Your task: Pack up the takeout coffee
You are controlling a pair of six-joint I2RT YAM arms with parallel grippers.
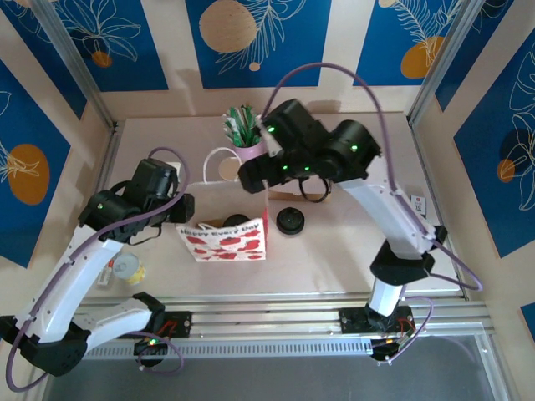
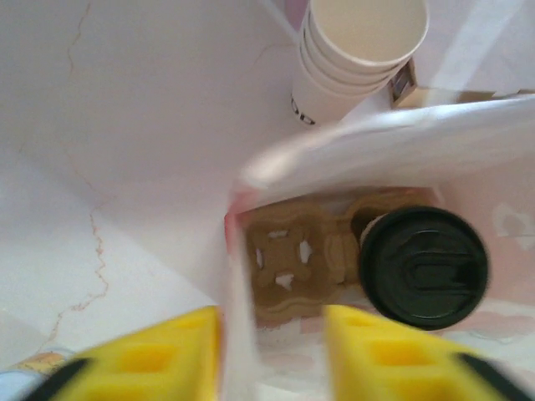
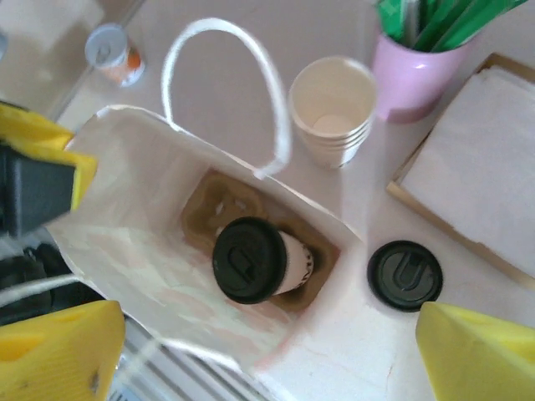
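Already takeout coffee [image 3: 248, 259] upright in cardboard carrier [image 3: 201, 209] inside paper bag [image 3: 125, 242], below and between fingers of right gripper [image 3: 263, 334], spread wide, gripping nothing. Left gripper [image 2: 272, 322] fingers also apart, bag wall in gap between them, coffee just beyond one finger. Loose lid [image 3: 405, 276] outside bag, near one right-gripper finger
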